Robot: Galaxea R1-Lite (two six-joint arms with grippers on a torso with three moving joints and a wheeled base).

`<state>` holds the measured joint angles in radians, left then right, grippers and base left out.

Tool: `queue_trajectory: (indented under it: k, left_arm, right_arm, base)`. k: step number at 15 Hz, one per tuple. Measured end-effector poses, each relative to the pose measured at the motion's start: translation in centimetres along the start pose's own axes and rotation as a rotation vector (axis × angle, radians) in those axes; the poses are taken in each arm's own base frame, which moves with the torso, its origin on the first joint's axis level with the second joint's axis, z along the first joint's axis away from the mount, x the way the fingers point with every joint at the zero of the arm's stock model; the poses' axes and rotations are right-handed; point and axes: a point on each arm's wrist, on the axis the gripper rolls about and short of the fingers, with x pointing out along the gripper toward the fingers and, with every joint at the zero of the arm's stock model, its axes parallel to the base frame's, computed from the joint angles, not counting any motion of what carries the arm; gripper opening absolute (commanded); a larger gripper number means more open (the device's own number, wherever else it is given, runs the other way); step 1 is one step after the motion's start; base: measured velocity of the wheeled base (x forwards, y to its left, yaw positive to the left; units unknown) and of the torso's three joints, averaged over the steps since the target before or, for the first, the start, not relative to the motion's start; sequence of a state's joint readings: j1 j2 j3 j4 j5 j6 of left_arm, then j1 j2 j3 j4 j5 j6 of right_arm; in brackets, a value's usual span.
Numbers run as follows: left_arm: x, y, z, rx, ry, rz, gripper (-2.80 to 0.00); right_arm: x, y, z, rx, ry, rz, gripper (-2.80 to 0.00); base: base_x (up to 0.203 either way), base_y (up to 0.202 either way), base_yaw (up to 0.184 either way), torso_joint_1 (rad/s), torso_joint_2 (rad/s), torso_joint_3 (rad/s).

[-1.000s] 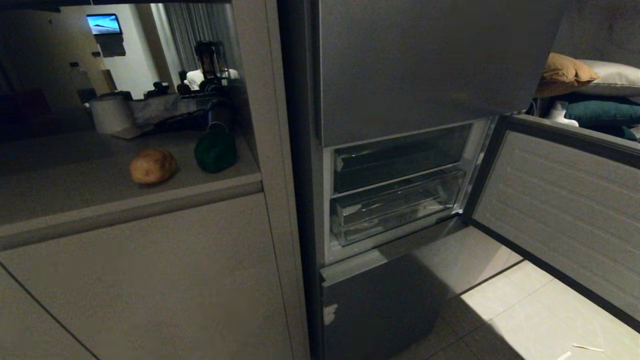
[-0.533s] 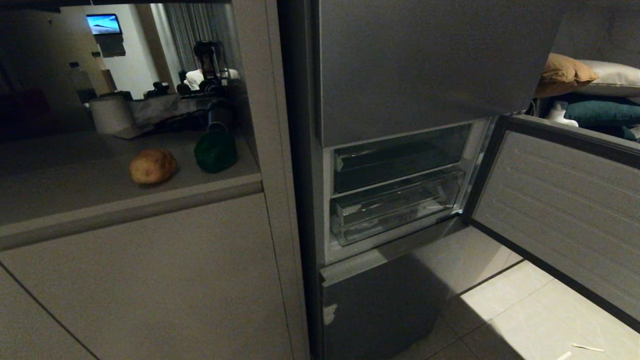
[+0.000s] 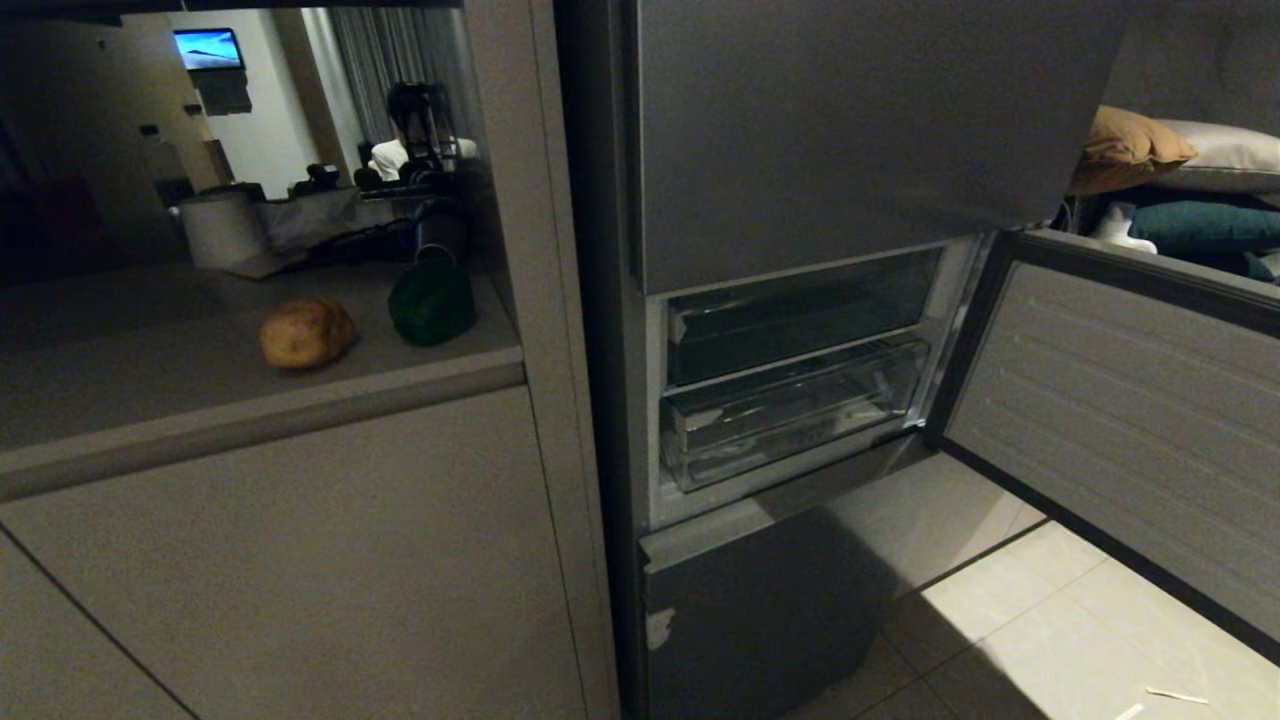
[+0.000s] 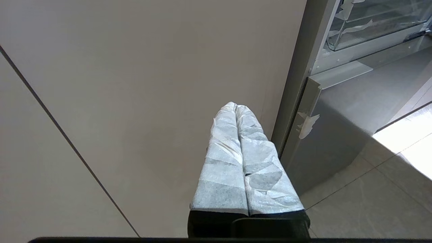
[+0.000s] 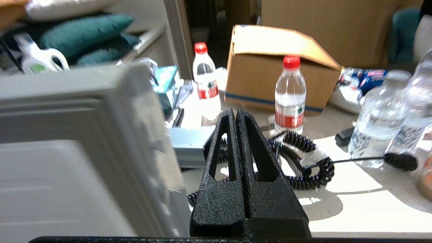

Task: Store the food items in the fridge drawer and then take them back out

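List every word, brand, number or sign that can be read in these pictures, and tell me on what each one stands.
None can be read.
Red labels on the two water bottles: print too blurred.
Blue packet behind the cardboard box: lettering too blurred.
Screen on the far wall: a picture only, no text.

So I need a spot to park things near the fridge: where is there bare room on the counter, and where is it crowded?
Bare: the counter left of and in front of the potato. Crowded: the back, behind the pepper, where a white roll stands amid dark clutter. The clear drawer looks empty but is pushed in.
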<state>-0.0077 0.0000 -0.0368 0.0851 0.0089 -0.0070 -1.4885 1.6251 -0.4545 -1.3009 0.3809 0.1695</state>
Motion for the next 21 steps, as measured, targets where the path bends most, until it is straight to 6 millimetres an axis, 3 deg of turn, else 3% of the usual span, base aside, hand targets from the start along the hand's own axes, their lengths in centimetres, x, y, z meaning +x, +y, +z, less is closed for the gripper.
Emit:
queue_trajectory:
  k: [5,21]
  left_arm:
    - [0.0,0.0,0.0,0.0,0.0,0.0,-2.8]
    - [0.0,0.0,0.0,0.0,0.0,0.0,-2.8]
  right_arm:
    - [1.1,-2.5,-1.4,0.012,0.052,-0.006,-2.8]
    - [1.8,-3.2,-1.8,0.025,0.078,0.01,-2.8]
  base:
    - [0.0,0.0,0.0,0.0,0.0,0.0]
    - [0.0,0.0,0.0,0.0,0.0,0.0]
